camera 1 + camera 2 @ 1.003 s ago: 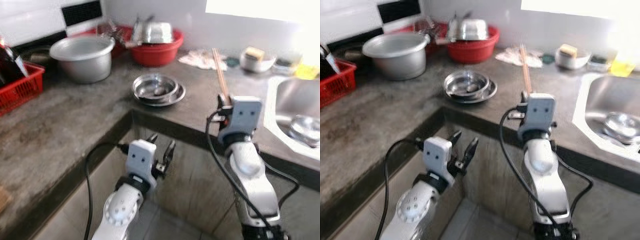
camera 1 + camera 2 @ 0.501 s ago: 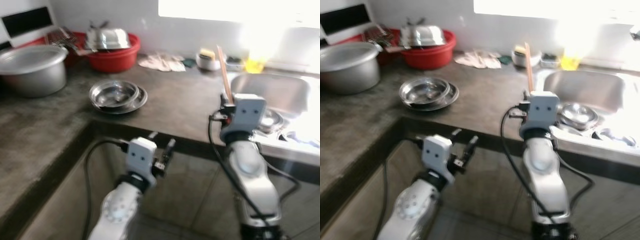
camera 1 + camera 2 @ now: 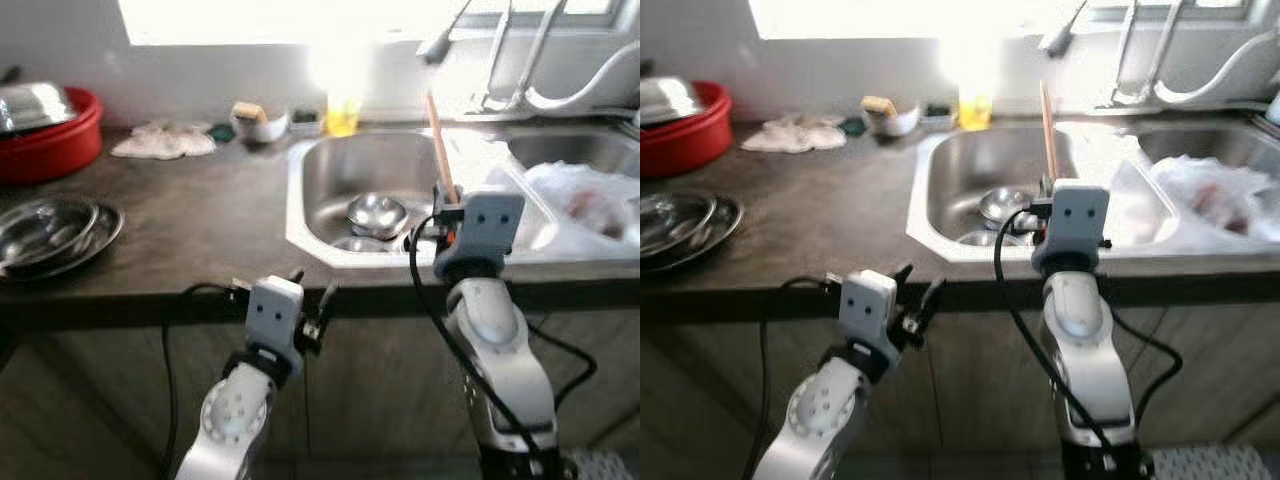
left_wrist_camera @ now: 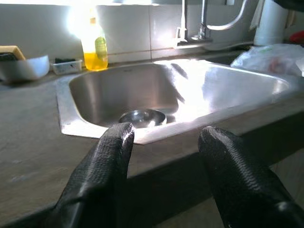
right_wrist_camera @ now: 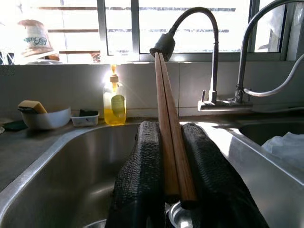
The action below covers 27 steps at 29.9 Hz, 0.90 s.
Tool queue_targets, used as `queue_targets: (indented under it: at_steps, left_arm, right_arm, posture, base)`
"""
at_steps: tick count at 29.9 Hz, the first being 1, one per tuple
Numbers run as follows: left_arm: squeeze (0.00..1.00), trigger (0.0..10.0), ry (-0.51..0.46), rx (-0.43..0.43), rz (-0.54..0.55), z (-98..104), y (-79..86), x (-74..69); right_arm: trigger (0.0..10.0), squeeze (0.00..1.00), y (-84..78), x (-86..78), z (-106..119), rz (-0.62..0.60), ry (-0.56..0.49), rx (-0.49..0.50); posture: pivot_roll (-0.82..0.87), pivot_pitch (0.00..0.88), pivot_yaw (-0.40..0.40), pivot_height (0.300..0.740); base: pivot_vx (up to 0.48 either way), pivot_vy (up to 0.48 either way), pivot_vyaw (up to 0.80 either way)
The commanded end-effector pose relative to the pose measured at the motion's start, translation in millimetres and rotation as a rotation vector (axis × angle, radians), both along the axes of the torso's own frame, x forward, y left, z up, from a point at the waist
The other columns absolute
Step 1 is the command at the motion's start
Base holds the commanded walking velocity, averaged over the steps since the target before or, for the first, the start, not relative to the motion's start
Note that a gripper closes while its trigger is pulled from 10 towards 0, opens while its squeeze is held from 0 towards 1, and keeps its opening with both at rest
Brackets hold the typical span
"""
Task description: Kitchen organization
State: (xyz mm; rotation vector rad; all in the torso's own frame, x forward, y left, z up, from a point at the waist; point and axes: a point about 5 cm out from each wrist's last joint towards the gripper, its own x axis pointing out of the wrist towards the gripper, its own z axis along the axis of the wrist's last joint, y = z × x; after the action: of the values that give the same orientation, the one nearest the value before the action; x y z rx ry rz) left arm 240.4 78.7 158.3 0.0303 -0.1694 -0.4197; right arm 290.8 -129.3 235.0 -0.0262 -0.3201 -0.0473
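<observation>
— Dark stone counter (image 3: 200, 215) with a steel sink (image 3: 330, 165) set into it, under a bright window. Where are the grippers?

— Right gripper (image 5: 173, 190) stands raised at the sink's near rim, its two black fingers (image 5: 142, 180) clenched on a pair of wooden chopsticks (image 5: 168, 137) that point up and slightly left.

— And the other one?

— Left gripper (image 4: 164, 142) hangs lower, just in front of the counter's near edge, left of the right arm; fingers spread apart, nothing between them.

— What lies around them?

— Metal bowls (image 3: 377, 212) rest in the basin. Beyond it stands a yellow soap bottle (image 5: 114, 104); left of that, a white bowl (image 5: 45, 118) with a sponge. A crumpled plastic bag (image 3: 590, 200) sits right of the basin. Far left: stacked steel plates (image 3: 50, 232), and farther back a red basin (image 3: 50, 140).
</observation>
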Motion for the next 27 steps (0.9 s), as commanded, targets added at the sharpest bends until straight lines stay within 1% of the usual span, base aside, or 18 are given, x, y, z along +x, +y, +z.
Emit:
queue_targets:
  at_steps: [1, 7, 10, 19, 21, 25, 27]
  left_arm:
    - [0.00, 10.0, -0.015, 0.016, 0.015, 2, 2.8, 0.0]
    - [0.00, 10.0, -0.018, 0.020, 0.020, 2, 2.9, 0.0]
    - [0.00, 10.0, -0.017, 0.031, 0.025, 1, 3.8, 0.5]
    - [0.00, 10.0, -0.011, 0.045, 0.037, -1, 5.0, 1.7]
    - [0.00, 10.0, -0.008, 0.049, 0.037, -1, 5.0, 1.8]
    - [0.00, 10.0, -0.006, 0.040, 0.050, -1, 5.9, 2.6]
    - [0.00, 10.0, 0.001, 0.033, 0.067, -1, 8.1, 4.2]
  right_arm:
    - [10.0, 0.00, 4.9, 2.4, 3, 0.026, 0.006, -0.003]
    - [10.0, 0.00, 4.5, 5.7, 4, 0.048, 0.021, -0.017]
    - [10.0, 0.00, 2.6, 11.1, 10, 0.073, 0.020, -0.028]
    - [10.0, 0.00, 0.2, 20.0, 23, 0.111, 0.008, -0.054]
    - [10.0, 0.00, 0.1, 23.6, 30, 0.130, -0.007, -0.071]
    - [10.0, 0.00, -1.7, 28.0, 36, 0.138, -0.008, -0.088]
    - [10.0, 0.00, -4.2, 32.0, 39, 0.148, 0.009, -0.103]
  posture:
    - [0.07, 0.068, -0.008, 0.740]
    - [0.07, 0.069, -0.009, 0.740]
    - [0.07, 0.069, -0.012, 0.740]
    - [0.08, 0.071, -0.014, 0.740]
    - [0.07, 0.072, -0.013, 0.740]
    - [0.08, 0.072, -0.015, 0.740]
    - [0.08, 0.072, -0.015, 0.740]
  base:
    - [0.000, -0.251, 0.00]
    - [0.323, -0.345, 0.00]
    - [0.351, -0.324, 0.00]
    - [0.375, -0.292, 0.00]
    - [0.439, 0.000, 0.00]
    - [0.454, 0.000, 0.00]
    - [0.000, 0.000, 0.00]
